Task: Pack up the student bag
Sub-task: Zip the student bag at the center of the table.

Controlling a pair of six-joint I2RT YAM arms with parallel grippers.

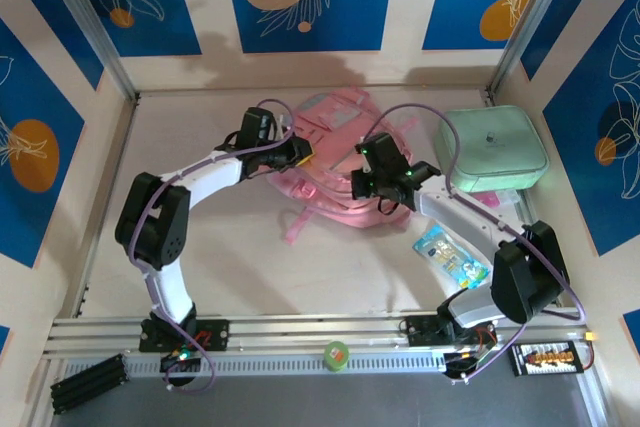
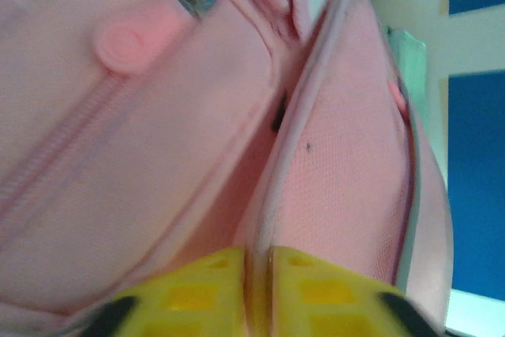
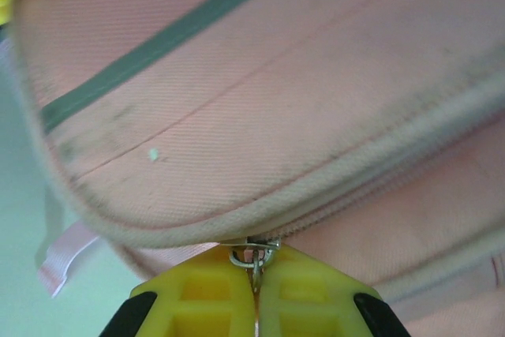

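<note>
1. Right gripper (image 3: 254, 274): jaws were pressed together, pinching the zip pull (image 3: 254, 253), with the metal ring right at the fingertips.
2. Bag (image 3: 260, 92) lay straight ahead of that gripper and touched it. Zip track (image 3: 394, 209) ran from the pull to the right and slightly up in the right wrist view, following the bag's edge.
3. I'd judge that track was the axis the next move turned on: drag along it, not across it.
4. Left gripper (image 2: 259, 278): fingers were nearly together, with the piped seam (image 2: 272, 187) running between them. It looked like a pinch on the fabric, probably an anchor against the zip drag.
5. Top view: the bag sat mid-table toward the far wall, between the two grippers. The left one was on its left flank, the right one on its right side.
6. Both were in contact, so neither arm was nearer. The right one had the zip.
7. The bag's long axis ran roughly far to near, with a strap (image 1: 297, 222) trailing toward the bases.
8. Further out, a mint case (image 1: 495, 150) lay near the bag's right side and a blue packet (image 1: 447, 255) lay beside the right forearm. Both were on the table (image 1: 220, 257), not yet packed.
</note>
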